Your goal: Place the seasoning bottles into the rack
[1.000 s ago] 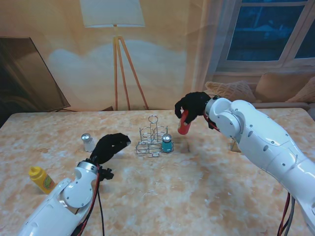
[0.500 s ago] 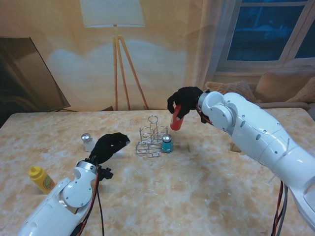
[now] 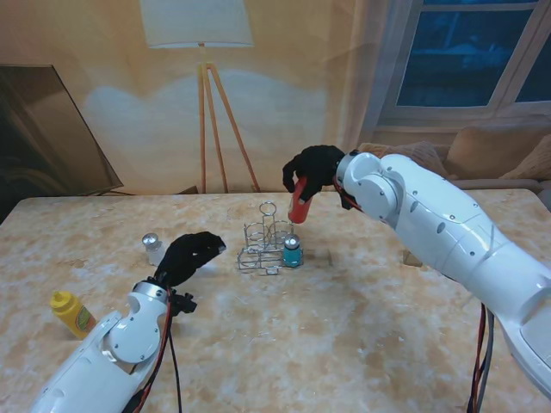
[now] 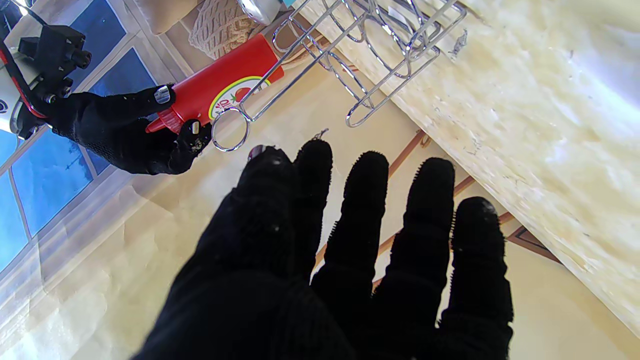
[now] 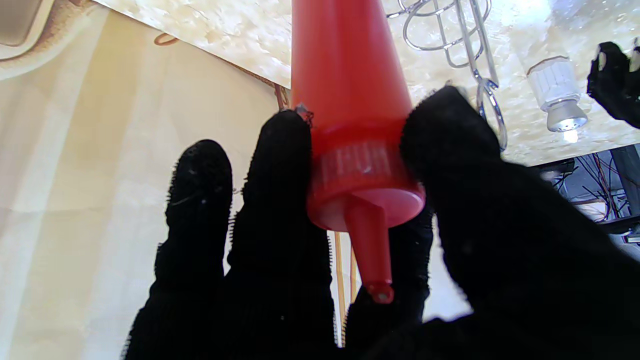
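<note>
Marbled beige stone covered the table (image 3: 344,344), with a floor lamp (image 3: 200,52) and a dark window (image 3: 469,52) behind it. Near the middle stood the wire rack (image 3: 265,238), and a teal bottle (image 3: 293,251) already sat in its right-hand compartment. The right hand (image 3: 312,170) was clamped around the cap end of the red ketchup bottle (image 3: 298,203), holding it in the air above the rack with its base pointing down toward the wire rings; the right wrist view showed the fingers (image 5: 280,165) and thumb pinching the cap, nozzle toward the palm. The left hand (image 3: 191,255) hovered over the table to the left of the rack, fingers spread and holding nothing. A white shaker (image 3: 153,249) stood just beyond it, and a yellow mustard bottle (image 3: 72,313) waited near the left edge, well apart from the rack.
</note>
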